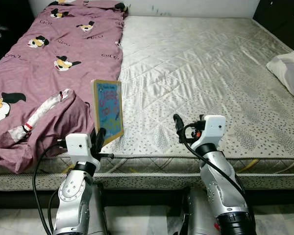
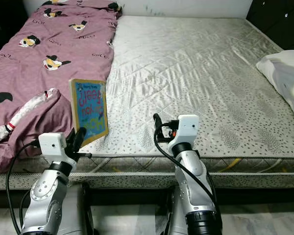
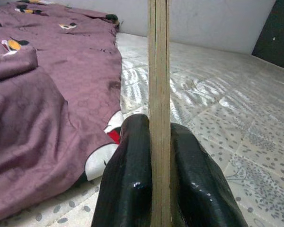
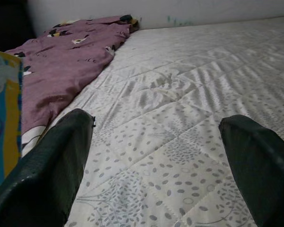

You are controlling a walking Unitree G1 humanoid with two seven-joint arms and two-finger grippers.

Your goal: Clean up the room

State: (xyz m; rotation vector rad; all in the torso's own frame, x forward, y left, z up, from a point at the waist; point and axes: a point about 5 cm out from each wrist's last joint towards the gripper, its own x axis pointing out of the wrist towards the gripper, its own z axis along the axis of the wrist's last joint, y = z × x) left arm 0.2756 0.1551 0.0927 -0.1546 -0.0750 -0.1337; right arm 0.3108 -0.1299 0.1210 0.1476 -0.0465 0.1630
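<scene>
A thin board book (image 1: pixel 108 110) with a blue and yellow cover stands upright over the near edge of the bed. My left gripper (image 1: pixel 99 137) is shut on its lower edge. In the left wrist view the two black fingers (image 3: pixel 128 161) pinch the book's page edges from both sides. To the right of it, my right gripper (image 1: pixel 186 125) hovers open over the mattress edge, holding nothing. Its fingers (image 4: pixel 52 161) stand wide apart in the right wrist view. A crumpled purple blanket (image 1: pixel 54 58) with cartoon prints covers the left part of the bed.
The bare quilted mattress (image 1: pixel 196 63) stretches across the middle and right. A white pillow (image 1: pixel 289 73) lies at the right edge. Dark furniture (image 1: pixel 284 14) stands at the far right corner. Pale floor tiles (image 1: pixel 147 220) show below the bed frame.
</scene>
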